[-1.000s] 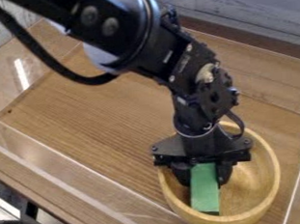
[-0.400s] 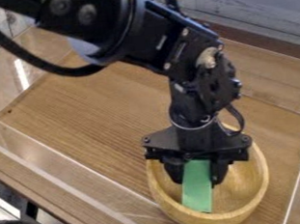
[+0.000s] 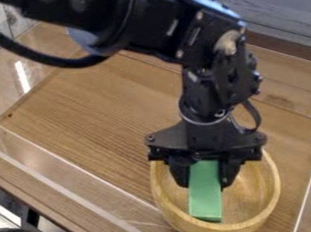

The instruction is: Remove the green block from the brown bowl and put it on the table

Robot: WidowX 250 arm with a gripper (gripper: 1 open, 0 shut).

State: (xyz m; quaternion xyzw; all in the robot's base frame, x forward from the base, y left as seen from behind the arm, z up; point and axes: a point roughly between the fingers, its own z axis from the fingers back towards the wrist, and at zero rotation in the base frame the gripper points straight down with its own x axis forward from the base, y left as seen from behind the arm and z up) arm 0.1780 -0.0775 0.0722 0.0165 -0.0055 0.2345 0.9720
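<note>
Underneath everything lay the table [image 3: 91, 117], a brown wood-grain top with dark streaks running along its length. A low clear acrylic wall [image 3: 54, 160] stood along its near and left edges, catching pale reflections. Beyond the far edge a strip of lighter, greyish surface showed at the top right, too blurred to make out further.

The brown bowl [image 3: 265, 203] sat on the table at the lower right, wide and shallow, of light tan wood with a thick rounded rim. Part of its near edge ran out of the picture.

The green block [image 3: 205, 193] was a flat, elongated bar of solid bright green, plain on every visible face. It hung upright and slightly tilted, its upper end between the black fingers of the gripper [image 3: 207, 160], its lower end reaching down inside the bowl near the floor; whether it touched the wood could not be told.

The gripper pointed straight down from the bulky black arm [image 3: 153, 33] and was partly closed, its jaws clamped on the block's top end.

No brand, label or writing could be read anywhere.
</note>
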